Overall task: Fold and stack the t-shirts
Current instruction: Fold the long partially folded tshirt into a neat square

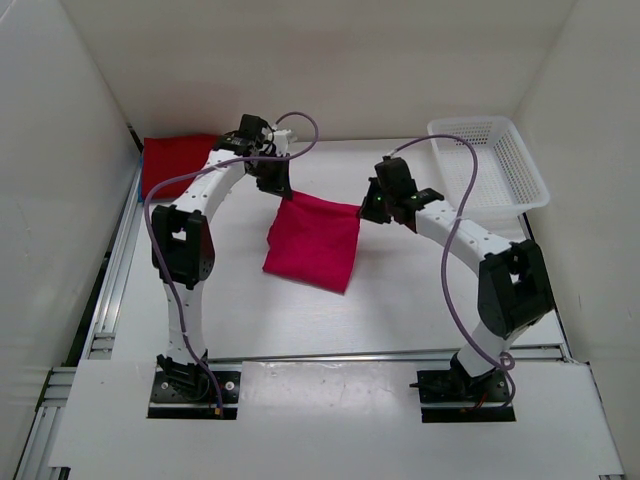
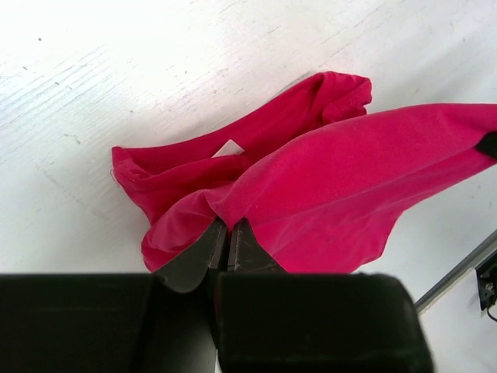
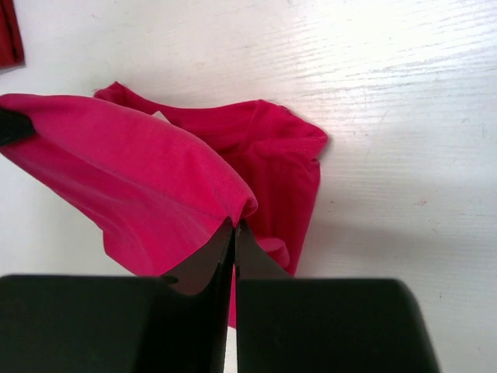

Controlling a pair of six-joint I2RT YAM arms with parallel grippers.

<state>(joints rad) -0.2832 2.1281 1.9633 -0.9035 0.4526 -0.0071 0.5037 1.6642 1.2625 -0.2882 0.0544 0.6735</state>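
Note:
The pink-magenta t-shirt [image 1: 315,243] hangs between both grippers above the table's middle, its lower part draping onto the table. My left gripper [image 1: 281,190] is shut on its left upper corner [image 2: 225,221]. My right gripper [image 1: 367,210] is shut on its right upper corner [image 3: 235,221]. The shirt also shows in the left wrist view [image 2: 342,179] and the right wrist view [image 3: 140,171]. The dark red t-shirt [image 1: 175,160] lies folded at the back left, and a sliver of it shows in the right wrist view [image 3: 8,35]. The blue shirt is under it, with only an edge in view.
A white plastic mesh basket [image 1: 490,160] stands at the back right. White walls enclose the table on three sides. A metal rail [image 1: 110,270] runs along the left edge.

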